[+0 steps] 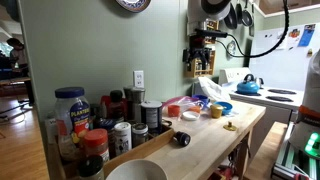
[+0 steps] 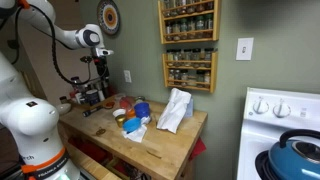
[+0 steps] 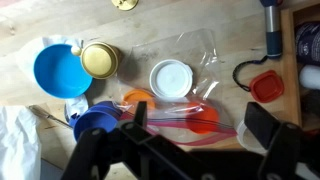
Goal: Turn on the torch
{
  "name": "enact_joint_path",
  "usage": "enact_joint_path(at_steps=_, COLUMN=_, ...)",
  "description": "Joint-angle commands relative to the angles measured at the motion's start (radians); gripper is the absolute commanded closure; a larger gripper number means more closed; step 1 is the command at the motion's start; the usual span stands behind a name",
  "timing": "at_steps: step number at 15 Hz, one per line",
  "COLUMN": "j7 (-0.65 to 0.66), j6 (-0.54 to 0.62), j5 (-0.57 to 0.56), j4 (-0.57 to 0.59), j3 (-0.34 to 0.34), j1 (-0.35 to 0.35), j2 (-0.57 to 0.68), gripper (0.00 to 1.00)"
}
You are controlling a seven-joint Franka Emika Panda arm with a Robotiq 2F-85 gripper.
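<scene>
The torch (image 1: 180, 139) is a long, slim black cylinder lying on the wooden counter (image 1: 205, 150) near its front edge. In the wrist view it shows as a dark cylinder (image 3: 268, 28) at the top right. My gripper (image 1: 203, 52) hangs high above the counter, over the clutter behind the torch, and also shows in an exterior view (image 2: 97, 76). In the wrist view its two fingers (image 3: 200, 125) are spread wide with nothing between them, above a plastic bag with orange lids (image 3: 180, 110).
A blue bowl (image 3: 57, 68), a yellow cup (image 3: 100, 60), a white lid (image 3: 170, 78), a red lid (image 3: 267, 88) and blue measuring cups (image 3: 95, 120) lie below. Spice jars (image 1: 110, 120) crowd one end of the counter. A small yellow item (image 1: 229, 126) and a white bowl (image 1: 135, 172) sit near the front.
</scene>
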Motion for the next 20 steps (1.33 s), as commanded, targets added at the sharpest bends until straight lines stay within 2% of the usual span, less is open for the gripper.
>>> enact_joint_path(at_steps=1, j7=0.005, j6=-0.002, j5=-0.006, j4=0.002, j3=-0.023, j1=0.025, j2=0.002, gripper=0.0)
enact_joint_path(at_steps=10, j7=0.005, j6=-0.002, j5=-0.006, j4=0.002, j3=-0.023, j1=0.024, j2=0.002, gripper=0.0)
enact_joint_path(at_steps=17, j7=0.006, j6=0.005, j5=-0.004, j4=0.037, j3=0.037, j1=0.075, j2=0.071, gripper=0.0)
enact_joint_path(at_steps=18, j7=0.005, j6=-0.002, j5=-0.006, j4=0.002, j3=-0.023, j1=0.024, j2=0.002, gripper=0.0)
enact_joint_path(at_steps=20, j7=0.005, j6=-0.002, j5=-0.006, j4=0.002, j3=-0.023, j1=0.024, j2=0.002, gripper=0.0)
